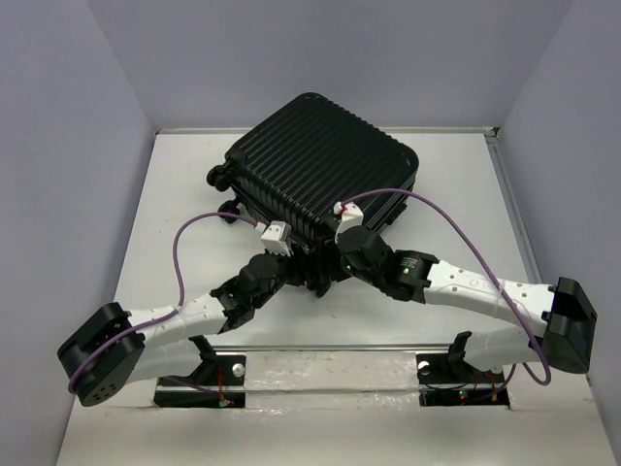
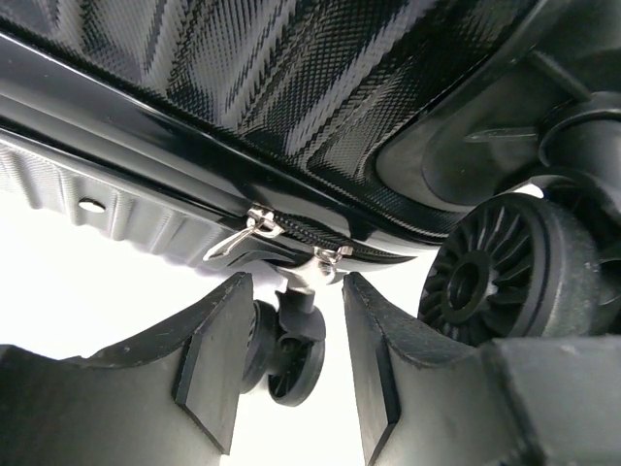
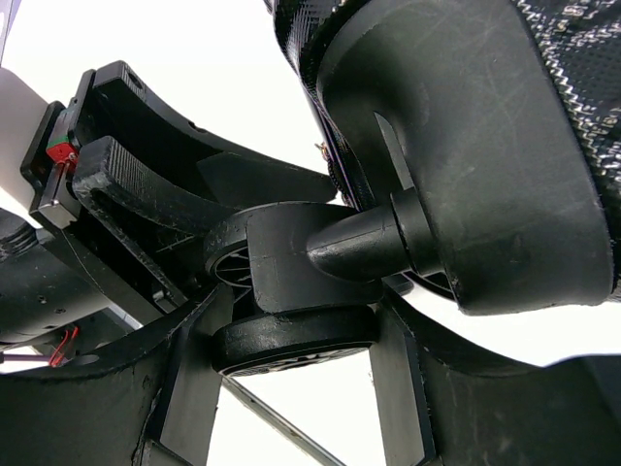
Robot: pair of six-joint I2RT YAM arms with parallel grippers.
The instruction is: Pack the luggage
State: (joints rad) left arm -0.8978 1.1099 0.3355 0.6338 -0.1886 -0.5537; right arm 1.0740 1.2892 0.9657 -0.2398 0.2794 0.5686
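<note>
the closed suitcase (image 1: pixel 320 165) lies flat by the bench's (image 1: pixel 165 262) far edge. the left gripper (image 2: pixel 291 325) is released, jaws straddling the zipper pulls (image 2: pixel 254 231), seemingly to unzip. the right gripper (image 3: pixel 296 393) clenches a caster wheel (image 3: pixel 291 342), probably to steady it.

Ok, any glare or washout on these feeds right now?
Left wrist: background blown out white, zipper pulls sharp, glossy streaks on the luggage shell. Right wrist: white washout behind, black caster wheel nearly silhouette. Top external: evenly lit, luggage clear.
</note>
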